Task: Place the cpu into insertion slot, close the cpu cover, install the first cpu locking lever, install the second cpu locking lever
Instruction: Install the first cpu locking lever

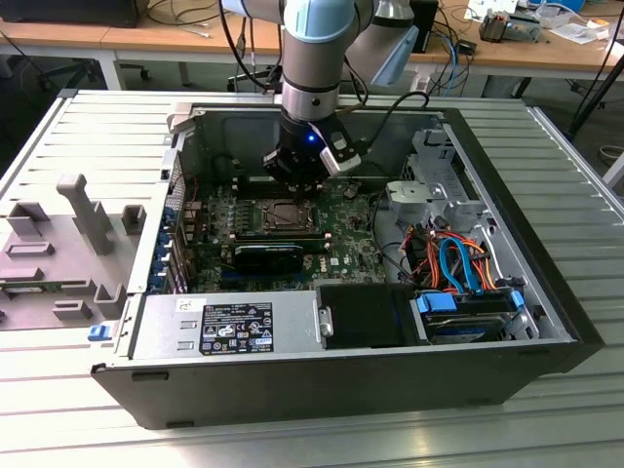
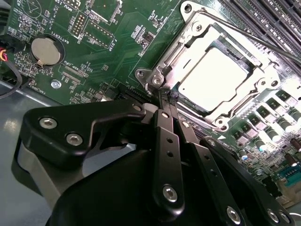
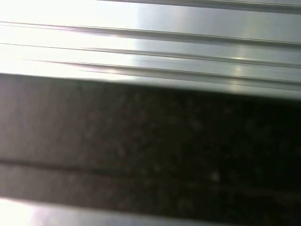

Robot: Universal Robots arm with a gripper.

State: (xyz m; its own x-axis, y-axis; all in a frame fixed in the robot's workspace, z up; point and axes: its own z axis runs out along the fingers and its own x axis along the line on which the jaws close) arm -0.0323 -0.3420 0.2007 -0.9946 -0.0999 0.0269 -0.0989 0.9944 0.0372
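While the cpu [image 2: 216, 77] already sits in the insertion slot [image 2: 162, 63] with the cpu cover [image 2: 263, 80] down, the fingers [image 2: 165, 101], pressed together, hang just beside its corner. I judge a locking lever [image 2: 254, 35], beyond them, to be the step; hooking it needs precise placement.

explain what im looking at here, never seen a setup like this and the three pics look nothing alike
It is a robot arm working inside an opened desktop computer case lying on a ribbed metal table. The exterior view is from a camera off the arm: the gripper hangs just over the motherboard. The second wrist view rides on the arm: black fingers close together beside the silvery cpu cover, which lies flat around a pale cpu. Nothing looks held. The first wrist view shows ribbed metal and a dark band.
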